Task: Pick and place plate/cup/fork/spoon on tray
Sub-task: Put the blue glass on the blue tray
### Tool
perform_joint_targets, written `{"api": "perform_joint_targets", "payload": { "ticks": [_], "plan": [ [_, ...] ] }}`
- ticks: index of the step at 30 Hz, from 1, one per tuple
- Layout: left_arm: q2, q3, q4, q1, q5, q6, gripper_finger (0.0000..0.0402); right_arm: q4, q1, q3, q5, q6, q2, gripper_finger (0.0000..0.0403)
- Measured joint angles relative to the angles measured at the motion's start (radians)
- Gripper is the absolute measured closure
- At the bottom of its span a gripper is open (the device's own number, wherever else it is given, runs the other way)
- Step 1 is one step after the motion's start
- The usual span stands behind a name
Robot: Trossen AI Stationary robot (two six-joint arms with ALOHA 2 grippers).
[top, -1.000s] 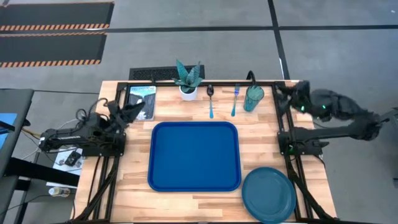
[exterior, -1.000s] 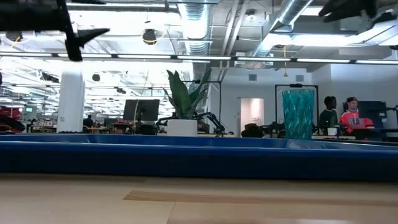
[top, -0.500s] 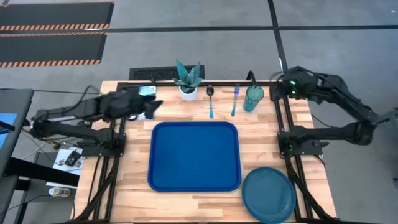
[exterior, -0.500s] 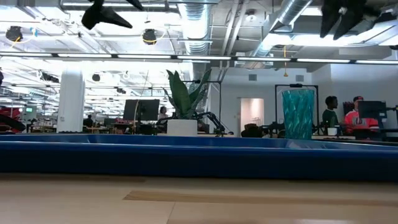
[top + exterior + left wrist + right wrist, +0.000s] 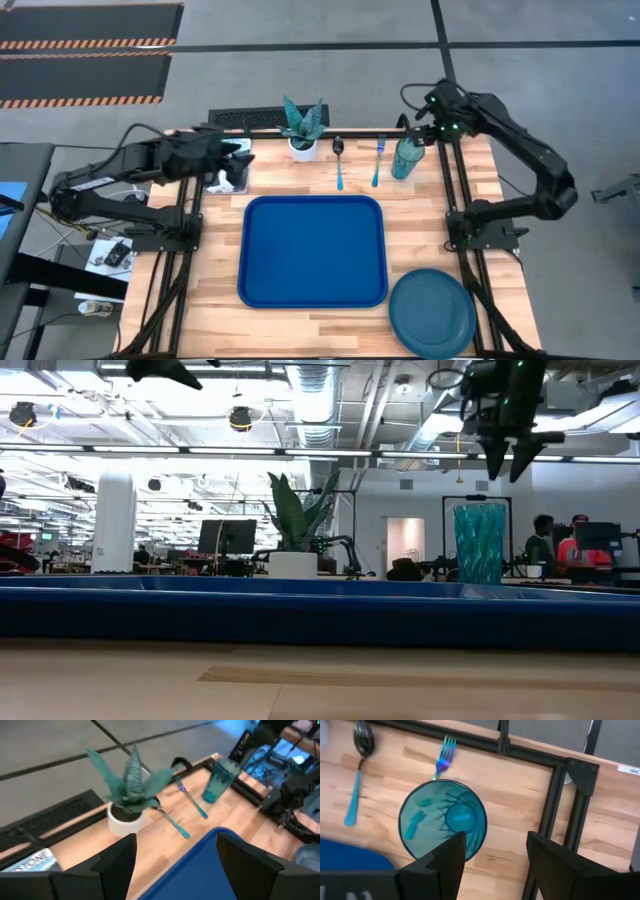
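Observation:
The royal-blue tray (image 5: 312, 250) lies in the table's middle. The teal plate (image 5: 432, 313) lies flat at the near right corner. The teal cup (image 5: 407, 157) stands upright at the far right, with the blue fork (image 5: 378, 160) and the dark-bowled spoon (image 5: 339, 160) lying to its left. My right gripper (image 5: 495, 865) is open and points down just above the cup (image 5: 442, 825), touching nothing; the low view shows it (image 5: 505, 455) clear of the cup's rim (image 5: 480, 508). My left gripper (image 5: 175, 865) is open and empty, high over the far left (image 5: 235, 165).
A white pot with a green plant (image 5: 303, 130) stands at the far edge, left of the spoon. A dark book (image 5: 228, 160) lies at the far left under my left gripper. Black frame rails (image 5: 560, 805) run along the table's far and right edges near the cup.
My right gripper has swung from above the table's far right part toward the cup, come down and tipped to point downward over it. My left gripper has risen from its folded place at the left edge and reached toward the table's middle.

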State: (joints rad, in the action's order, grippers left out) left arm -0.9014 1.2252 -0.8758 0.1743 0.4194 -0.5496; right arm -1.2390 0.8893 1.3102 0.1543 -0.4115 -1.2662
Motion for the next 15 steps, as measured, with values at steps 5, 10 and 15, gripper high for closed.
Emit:
{"api": "perform_joint_targets", "payload": {
  "ticks": [5, 10, 15],
  "plan": [
    [0.082, -0.024, -0.031, 0.037, 0.026, -0.004, 0.014, 0.011, 0.009, 0.0, -0.002, 0.023, -0.068, 0.0168],
    [0.127, -0.037, -0.043, 0.053, 0.034, -0.012, 0.014, 0.059, 0.009, -0.047, -0.002, 0.037, -0.106, 0.0168],
    [0.132, -0.037, -0.043, 0.053, 0.037, -0.012, 0.014, 0.116, 0.055, -0.142, -0.036, 0.072, -0.11, 0.0172]
  ]
}}
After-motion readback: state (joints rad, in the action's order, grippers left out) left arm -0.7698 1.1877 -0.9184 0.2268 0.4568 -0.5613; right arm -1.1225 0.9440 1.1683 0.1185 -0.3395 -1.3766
